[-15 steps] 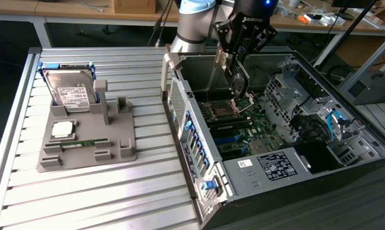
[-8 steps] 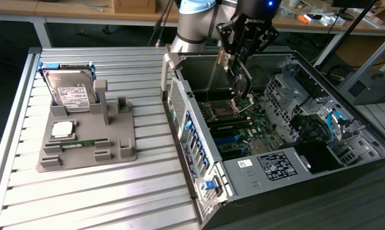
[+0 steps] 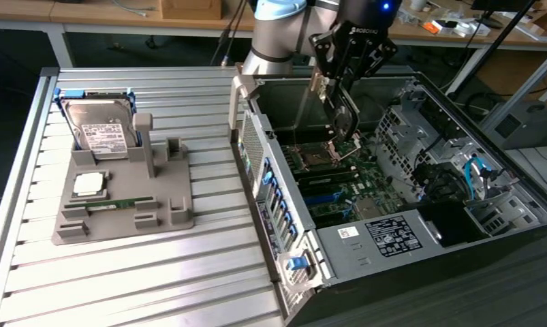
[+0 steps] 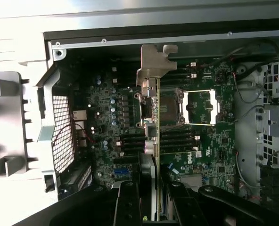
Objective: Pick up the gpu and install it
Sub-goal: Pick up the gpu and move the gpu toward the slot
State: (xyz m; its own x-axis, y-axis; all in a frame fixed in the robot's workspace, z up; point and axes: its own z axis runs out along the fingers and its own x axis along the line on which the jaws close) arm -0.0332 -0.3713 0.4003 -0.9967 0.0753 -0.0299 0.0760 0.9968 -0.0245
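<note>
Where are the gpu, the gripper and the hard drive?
gpu (image 4: 153, 63): wrist view, on its silver bracket.
gripper (image 4: 153, 197): wrist view, midway between its fingertips, shut on the gpu.
hard drive (image 3: 102, 135): exterior view, on its white label.

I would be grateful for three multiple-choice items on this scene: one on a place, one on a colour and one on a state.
1. Where is the gpu?
A in the holder
B in the gripper, over the case
C on the table
2. What colour is the RAM stick?
A green
B red
C white
3. How is the case?
A shut
B open
C upside down
Key:
1 B: the gripper's fingers clamp the gpu above the case.
2 A: the RAM stick looks green.
3 B: the motherboard lies bare.
</note>
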